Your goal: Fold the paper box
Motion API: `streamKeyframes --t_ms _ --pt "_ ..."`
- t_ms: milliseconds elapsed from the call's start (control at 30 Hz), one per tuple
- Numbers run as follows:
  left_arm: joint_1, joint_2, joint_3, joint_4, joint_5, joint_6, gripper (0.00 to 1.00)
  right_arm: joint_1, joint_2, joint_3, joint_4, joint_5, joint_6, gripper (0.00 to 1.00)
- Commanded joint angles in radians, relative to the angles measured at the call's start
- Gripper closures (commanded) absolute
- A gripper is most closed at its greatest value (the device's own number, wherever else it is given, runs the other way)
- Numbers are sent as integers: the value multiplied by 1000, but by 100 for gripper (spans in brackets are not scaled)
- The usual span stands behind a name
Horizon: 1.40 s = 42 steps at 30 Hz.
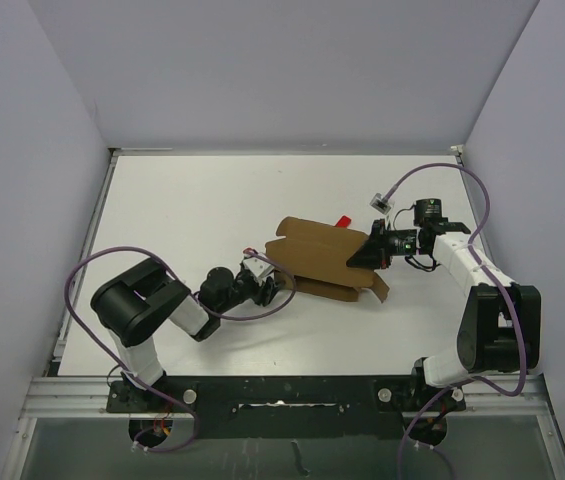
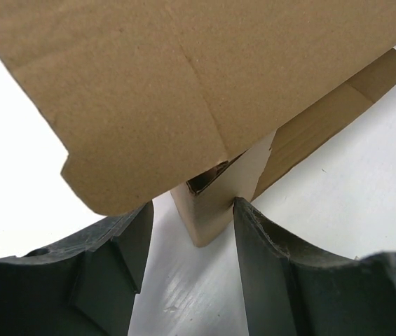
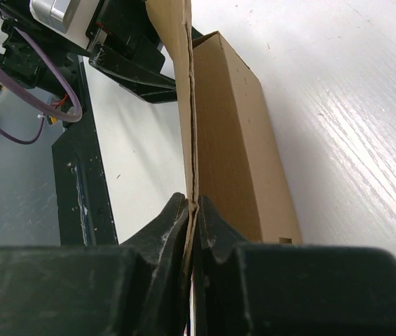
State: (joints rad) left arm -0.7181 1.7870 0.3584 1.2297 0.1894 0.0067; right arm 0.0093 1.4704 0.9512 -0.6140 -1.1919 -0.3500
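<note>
The paper box is a brown cardboard sheet, partly folded, lying in the middle of the white table. My right gripper is shut on the box's right end. In the right wrist view its jaws pinch a thin doubled panel edge-on, with a folded side wall beside it. My left gripper is at the box's left end and open. In the left wrist view a large flap hangs overhead. A folded corner pokes between the fingertips, touching the right finger only.
A small red block peeks out behind the box's far edge. Purple cables loop beside both arms. The black rail runs along the near table edge. The left arm's gripper body shows in the right wrist view.
</note>
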Motion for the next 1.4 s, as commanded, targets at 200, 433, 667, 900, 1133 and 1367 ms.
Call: streamKeyframes --t_ms 200,433,667,900,1133,1367 --pt "-21 33 38 119 -78 -46 52 9 16 -3 27 -43 17 100" --pt "-74 73 51 154 -168 -58 53 9 24 -3 31 -48 24 100" --pt "-114 122 45 246 -295 -110 57 9 22 -3 31 -48 25 100" --pt "-131 117 45 266 -340 -140 66 9 26 -3 31 -48 25 100" --pt "-136 108 66 204 -347 -153 70 9 22 -2 31 -46 22 100" --pt "-138 78 67 151 -355 -183 92 9 -3 0 30 -74 18 100"
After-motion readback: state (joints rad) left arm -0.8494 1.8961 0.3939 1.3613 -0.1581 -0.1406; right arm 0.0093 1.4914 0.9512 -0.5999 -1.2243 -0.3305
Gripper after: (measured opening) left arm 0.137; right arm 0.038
